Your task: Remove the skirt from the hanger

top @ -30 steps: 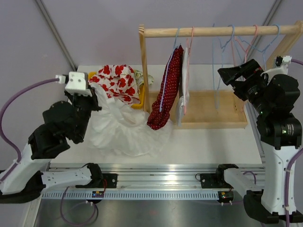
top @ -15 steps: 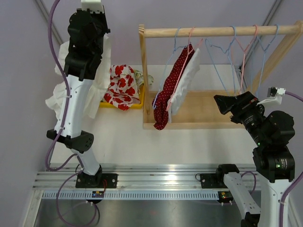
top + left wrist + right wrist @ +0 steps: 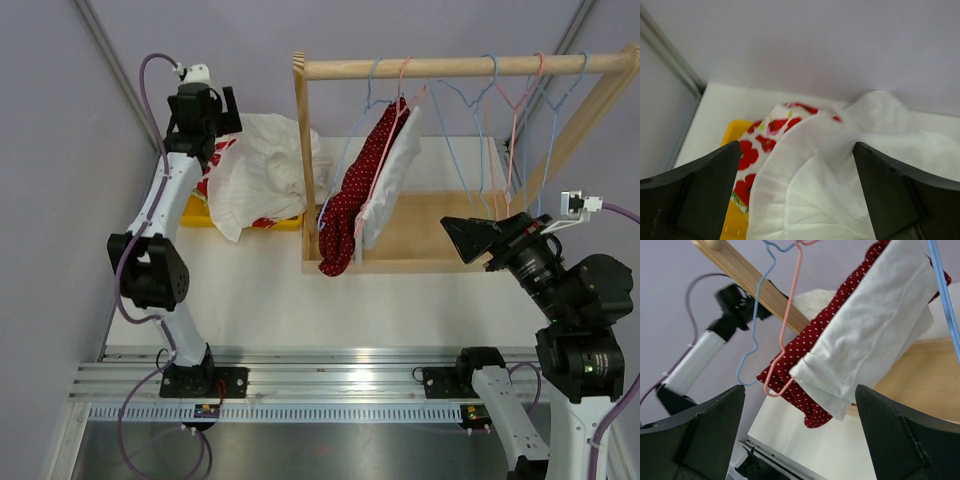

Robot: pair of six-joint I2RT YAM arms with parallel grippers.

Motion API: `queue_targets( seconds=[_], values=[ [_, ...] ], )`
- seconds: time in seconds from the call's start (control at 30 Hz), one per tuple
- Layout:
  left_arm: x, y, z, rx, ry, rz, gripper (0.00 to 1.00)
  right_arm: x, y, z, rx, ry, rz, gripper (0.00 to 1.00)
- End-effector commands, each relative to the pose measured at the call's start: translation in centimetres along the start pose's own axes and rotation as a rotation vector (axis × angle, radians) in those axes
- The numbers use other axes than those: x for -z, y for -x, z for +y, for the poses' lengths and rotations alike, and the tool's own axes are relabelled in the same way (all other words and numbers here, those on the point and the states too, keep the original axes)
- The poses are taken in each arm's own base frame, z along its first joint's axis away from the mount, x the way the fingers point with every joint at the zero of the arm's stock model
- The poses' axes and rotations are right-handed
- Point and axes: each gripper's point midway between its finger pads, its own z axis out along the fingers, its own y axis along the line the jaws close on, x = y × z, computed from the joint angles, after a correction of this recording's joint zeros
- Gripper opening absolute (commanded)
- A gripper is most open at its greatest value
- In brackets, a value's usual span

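Wooden rack (image 3: 460, 66): 1. Yellow tray (image 3: 732, 222): 1. Garments: 4, namely white skirt (image 3: 265, 165), red-flowered piece (image 3: 747, 152), red dotted piece (image 3: 355, 190), white piece (image 3: 390, 190). Wire hangers (image 3: 785, 330): at least 5; overlaps block exact count.

The left arm (image 3: 160, 230) stands tall from its base at seven o'clock, reaching almost straight up and away toward eleven o'clock with one bend near its middle. At its top the left gripper (image 3: 800, 200) tips downward, its two dark fingers (image 3: 705, 195) spread wide apart. Over at four o'clock the right arm (image 3: 585, 330) sits folded and compact with its wrist raised, and the right gripper (image 3: 800, 432) points toward nine o'clock with its fingers (image 3: 695, 440) splayed just as wide.
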Motion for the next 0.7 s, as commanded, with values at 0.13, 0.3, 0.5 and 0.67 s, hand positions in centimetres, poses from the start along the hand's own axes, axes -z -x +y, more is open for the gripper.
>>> queue_targets(
  seconds=[0.13,0.3,0.5,0.67],
  values=[
    [5.6,-3.9,2.7,0.219,0.005,0.063,0.99,-1.8,5.5,6.0,0.086,0.199,-0.064,0.99],
    [14.7,-3.7,2.8,0.228,-0.066,0.017,0.99,-9.0,7.3,4.0,0.01,0.169,0.015,0.93],
    [22.1,-7.4,2.4,0.172,-0.152,0.039,0.99,-12.7,8.2,3.2,-0.016,0.142,0.029,0.91],
    [26.3,-11.0,2.9,0.135,-0.21,0.074,0.99,-15.1,6.1,3.0,-0.023,0.118,0.071,0.9]
  ],
)
